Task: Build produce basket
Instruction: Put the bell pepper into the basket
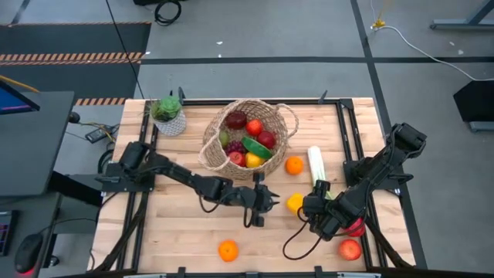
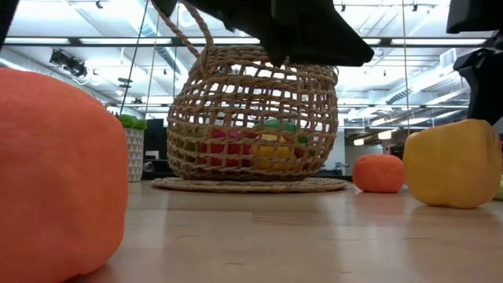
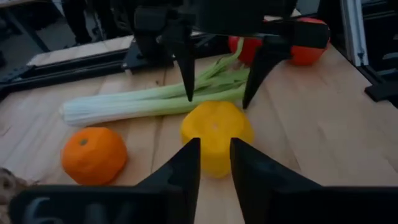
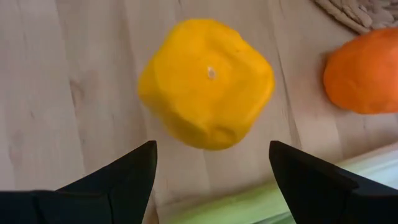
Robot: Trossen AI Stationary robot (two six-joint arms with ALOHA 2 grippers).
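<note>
While basket [image 1: 248, 133] weave half-hides the produce, both end effectors, right [image 4: 211, 163] and left [image 3: 214, 163], hang released.

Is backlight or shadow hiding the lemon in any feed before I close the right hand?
Low view: bright ceiling lights behind the basket turn the arm overhead into a black silhouette; the lemon stays lit, at right. Right wrist view: lemon evenly lit between the open right hand, soft shadow only. Left wrist view: the left hand and its dark fingers cover its lower edge.

The wicker basket [image 1: 248, 133] is standing upright, holding mixed fruit; at its four o'clock an orange [image 1: 294, 165], leek [image 1: 316, 164] and lemon [image 1: 296, 202] are lying.
</note>
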